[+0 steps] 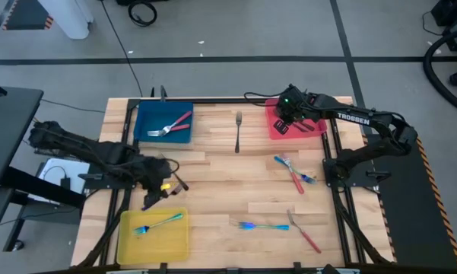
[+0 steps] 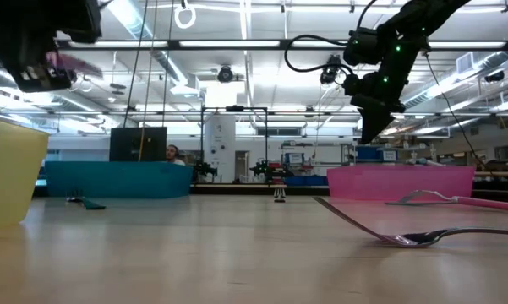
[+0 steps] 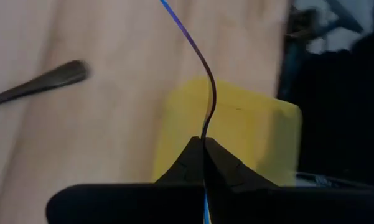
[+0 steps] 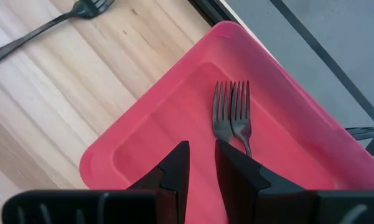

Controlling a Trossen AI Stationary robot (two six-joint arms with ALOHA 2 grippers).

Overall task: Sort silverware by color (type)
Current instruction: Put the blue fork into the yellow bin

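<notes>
You are looking across a pale plank table (image 1: 213, 190), smooth and matte. Nearest you, your left gripper (image 3: 203, 144) is pinching a thin blue utensil (image 3: 199, 56) over the glossy yellow tray (image 3: 249, 124). Farther off, your right gripper (image 4: 201, 163) is hovering, jaws apart and empty, over two dark forks (image 4: 231, 112) in the red tray (image 4: 174, 106). Beyond, a bright workshop is showing.

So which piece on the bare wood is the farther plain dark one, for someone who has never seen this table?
Start from the blue rectangular tray and the red rectangular tray at the table's far edge. On the bare wood between them lies one slim dark grey metal fork, alone, lengthwise toward the near edge. The other loose pieces lie nearer and mostly have blue or pink handles; this one is uncoloured.
</notes>
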